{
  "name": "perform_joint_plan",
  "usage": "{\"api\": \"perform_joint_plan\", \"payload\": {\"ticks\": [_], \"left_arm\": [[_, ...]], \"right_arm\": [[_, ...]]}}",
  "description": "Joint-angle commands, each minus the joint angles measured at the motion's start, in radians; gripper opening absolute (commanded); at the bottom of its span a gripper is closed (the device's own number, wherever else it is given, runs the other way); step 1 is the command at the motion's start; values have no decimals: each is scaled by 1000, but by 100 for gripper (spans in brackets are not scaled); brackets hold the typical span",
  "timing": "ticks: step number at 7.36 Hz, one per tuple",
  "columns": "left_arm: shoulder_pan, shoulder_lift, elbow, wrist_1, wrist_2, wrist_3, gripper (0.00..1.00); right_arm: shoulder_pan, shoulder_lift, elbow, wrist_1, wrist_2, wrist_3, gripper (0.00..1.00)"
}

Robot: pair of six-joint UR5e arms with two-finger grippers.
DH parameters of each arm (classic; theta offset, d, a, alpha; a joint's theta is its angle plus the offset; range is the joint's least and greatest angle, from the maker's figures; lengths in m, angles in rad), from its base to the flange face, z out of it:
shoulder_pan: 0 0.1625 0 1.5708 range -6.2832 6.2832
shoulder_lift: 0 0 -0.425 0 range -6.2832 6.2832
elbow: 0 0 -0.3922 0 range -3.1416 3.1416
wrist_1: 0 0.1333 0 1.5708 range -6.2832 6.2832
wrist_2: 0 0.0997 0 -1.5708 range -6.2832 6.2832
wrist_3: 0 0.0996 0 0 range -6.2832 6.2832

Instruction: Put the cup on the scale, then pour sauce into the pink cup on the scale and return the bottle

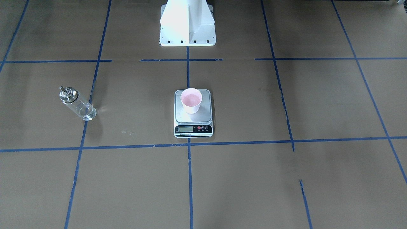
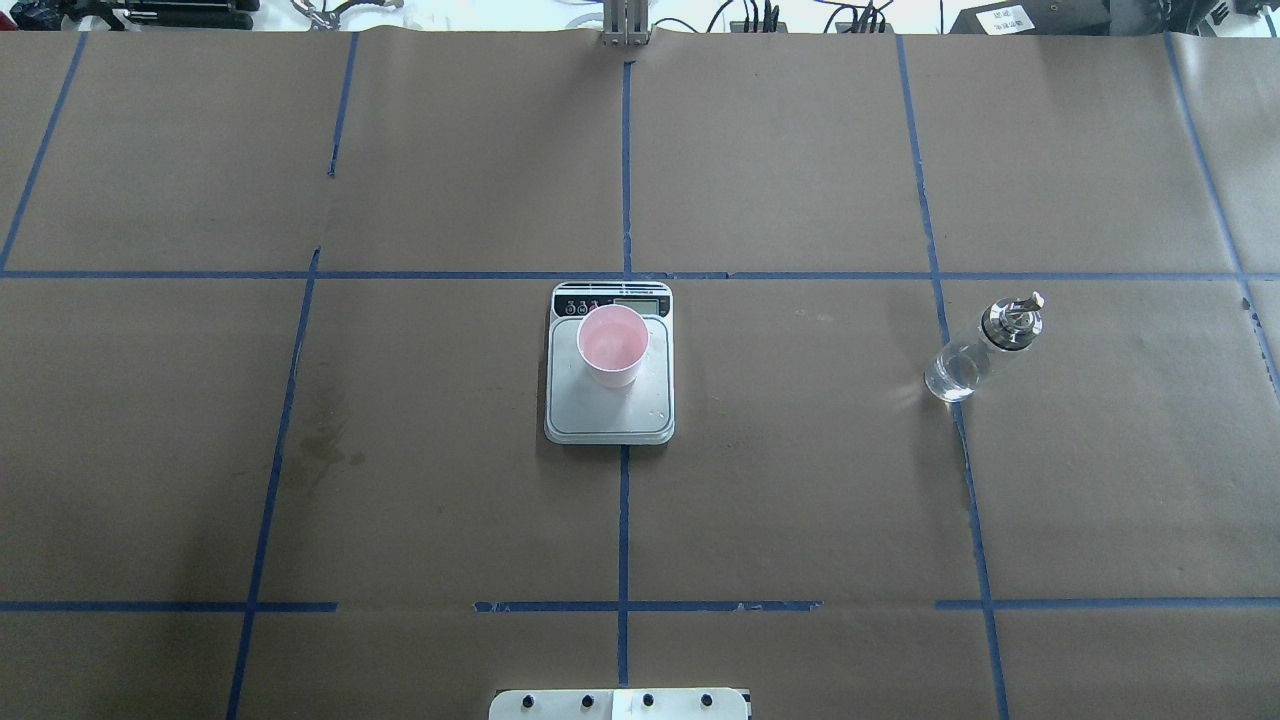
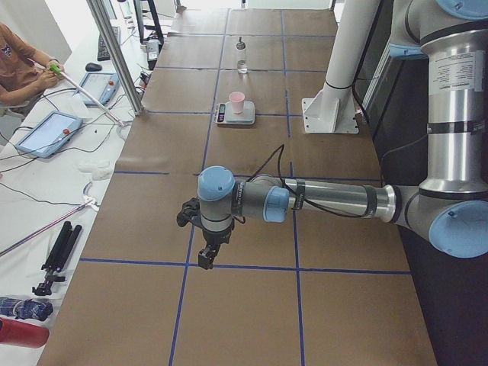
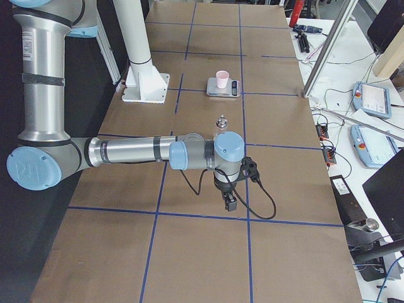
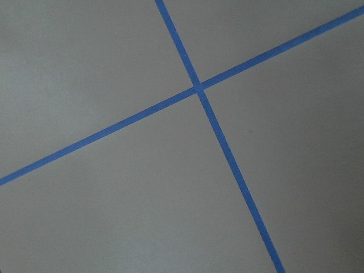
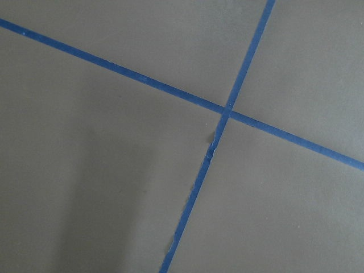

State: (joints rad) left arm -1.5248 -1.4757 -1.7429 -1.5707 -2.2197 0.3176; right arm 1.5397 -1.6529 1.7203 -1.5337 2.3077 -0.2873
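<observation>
1. Pink paper cup (image 2: 612,345) stands on scale (image 2: 610,415); glass bottle (image 2: 975,350) stands upright, well apart, on robot's right.
2. Bottle judged slippery and fragile; grip mid-body, below metal collar (image 2: 1008,325).
3. Left gripper (image 3: 206,255), right gripper (image 4: 230,202): jaw opening cannot be told.

We look steeply down from opposite long sides: the front-facing and overhead views both hold the scale (image 1: 205,111) at centre, mirrored. Two end cameras sight along the tabletop (image 3: 252,152) from farther off and share that scale. Both wrist cameras sit close above crossed blue tape (image 5: 198,88).
</observation>
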Motion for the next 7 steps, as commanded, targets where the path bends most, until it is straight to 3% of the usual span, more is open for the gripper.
{"api": "perform_joint_plan", "payload": {"ticks": [1,5,7], "left_arm": [[0,1,5,18,0,0,100],[-86,8,42,73,-24,1,100],[-86,8,40,87,-28,0,100]], "right_arm": [[-1,-19,-30,35,-7,5,100],[-1,-21,-30,35,1,179,100],[-1,-21,-34,33,2,183,100]]}}
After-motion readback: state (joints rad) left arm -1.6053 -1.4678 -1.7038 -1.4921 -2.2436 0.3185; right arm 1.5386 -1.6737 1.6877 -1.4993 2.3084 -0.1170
